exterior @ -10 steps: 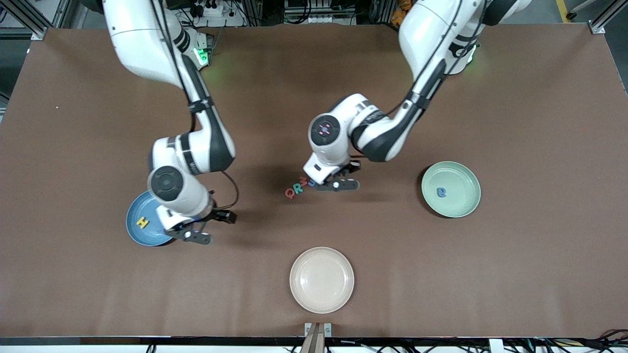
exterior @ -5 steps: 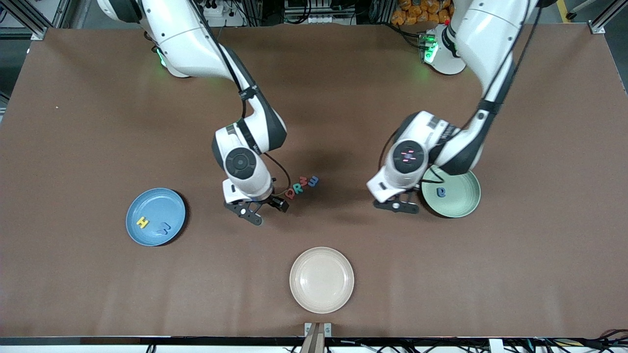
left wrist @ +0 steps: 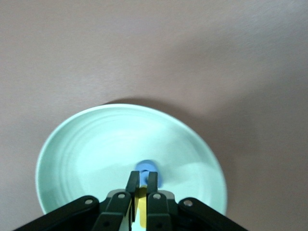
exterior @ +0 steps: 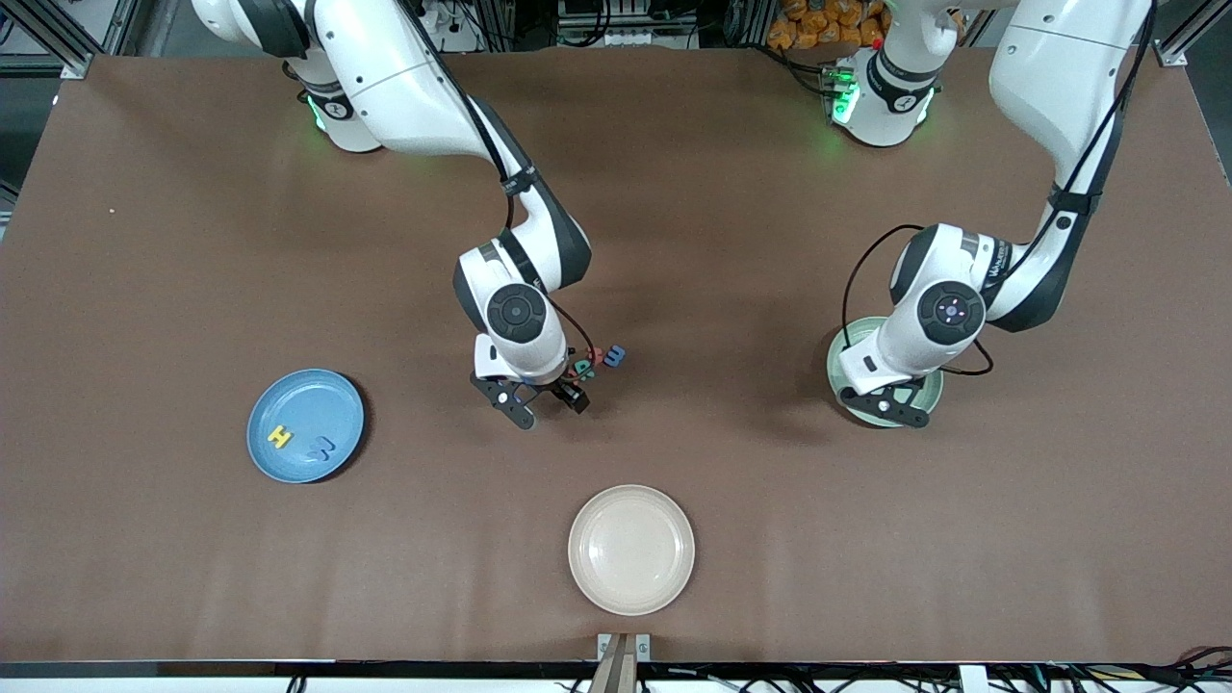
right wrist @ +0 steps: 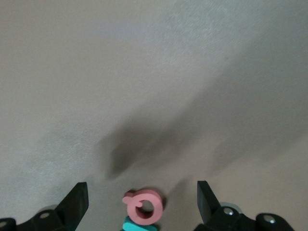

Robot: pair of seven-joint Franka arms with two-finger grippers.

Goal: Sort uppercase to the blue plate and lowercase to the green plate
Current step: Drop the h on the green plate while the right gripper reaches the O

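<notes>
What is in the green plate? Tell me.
One blue letter lies in the green plate. The left gripper hangs over it, shut on a yellow piece; the gripper covers part of the plate's floor, so anything there is unseen.

Even, diffuse overhead light fills the scene, and the brown table [exterior: 192, 241] shows faint pale sheen bands toward the front camera's edge, with no hard glare. Soft-edged shadows spread on the cloth beneath each arm, and in the right wrist view a blurred dark patch lies just ahead of the right gripper [right wrist: 142, 204]. Both wrist views look washed out and slightly soft, the green plate [left wrist: 86, 144] under the left gripper [left wrist: 143, 180] bright and pale, and green lamps glow at both arm bases.
</notes>
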